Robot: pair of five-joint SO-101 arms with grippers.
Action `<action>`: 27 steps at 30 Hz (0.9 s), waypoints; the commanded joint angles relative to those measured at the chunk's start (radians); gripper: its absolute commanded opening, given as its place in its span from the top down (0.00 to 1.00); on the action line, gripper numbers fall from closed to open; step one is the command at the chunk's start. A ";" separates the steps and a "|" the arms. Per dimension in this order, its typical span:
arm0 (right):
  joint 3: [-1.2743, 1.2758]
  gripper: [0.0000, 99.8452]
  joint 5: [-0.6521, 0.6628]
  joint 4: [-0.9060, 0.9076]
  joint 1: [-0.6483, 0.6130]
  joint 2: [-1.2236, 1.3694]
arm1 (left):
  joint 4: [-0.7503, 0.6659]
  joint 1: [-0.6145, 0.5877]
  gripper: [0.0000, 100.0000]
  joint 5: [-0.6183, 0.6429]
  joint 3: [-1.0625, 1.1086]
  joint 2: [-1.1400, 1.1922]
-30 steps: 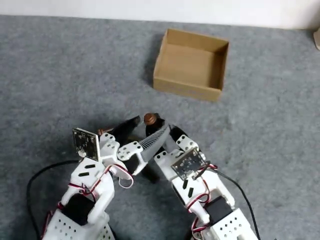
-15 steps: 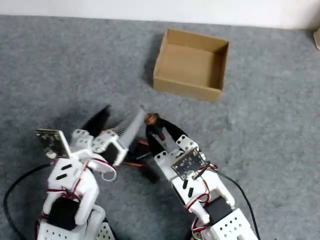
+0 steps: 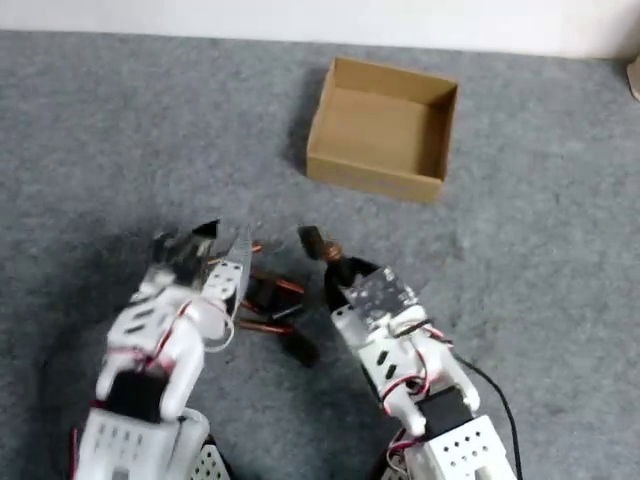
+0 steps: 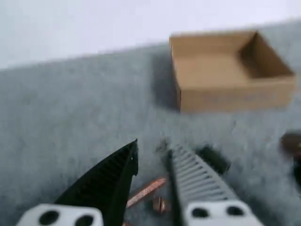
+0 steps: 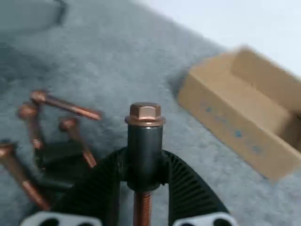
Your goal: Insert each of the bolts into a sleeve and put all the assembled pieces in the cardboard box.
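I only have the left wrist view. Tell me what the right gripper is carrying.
Observer: The right gripper is shut on a black sleeve with a copper bolt through it. The hex head sits on one end and the thread sticks out of the other.
Operator: Now give me where it sits against the cardboard box.
Observer: In the high view it is short of the cardboard box, with a stretch of bare carpet between them.
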 commanded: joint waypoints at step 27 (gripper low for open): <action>-2.402 1.00 0.008 0.441 0.364 2.259 | -0.261 -0.133 0.99 0.097 -0.455 1.121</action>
